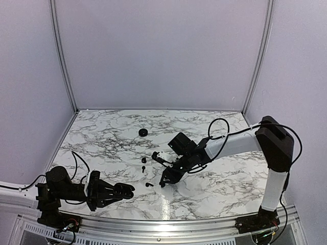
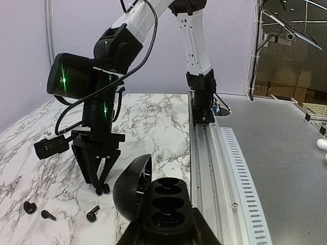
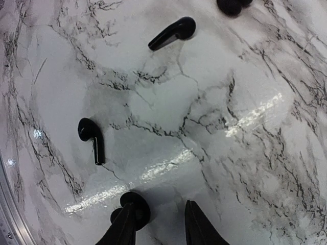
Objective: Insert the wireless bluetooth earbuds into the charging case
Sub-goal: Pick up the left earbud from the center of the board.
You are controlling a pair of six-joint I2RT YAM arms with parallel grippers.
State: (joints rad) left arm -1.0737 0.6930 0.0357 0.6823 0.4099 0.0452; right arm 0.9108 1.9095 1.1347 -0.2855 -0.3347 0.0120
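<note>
My left gripper (image 1: 122, 191) is shut on the open black charging case (image 2: 168, 201) at the table's near left. The lid (image 2: 134, 186) stands up and the slots look empty. Several tiny black earbuds lie on the marble: one (image 3: 92, 139) left of my right gripper, one (image 3: 172, 33) farther off, and one (image 3: 134, 206) close to its fingertips. My right gripper (image 3: 161, 222) points down at the table, open, with bare marble between its fingers. It also shows in the top view (image 1: 164, 182) and in the left wrist view (image 2: 102, 188).
A black round disc (image 1: 143, 132) lies toward the back of the marble table (image 1: 214, 178). More earbuds (image 2: 48, 215) lie right of the case. A metal rail (image 2: 204, 153) runs along the near table edge. White walls close the back and sides.
</note>
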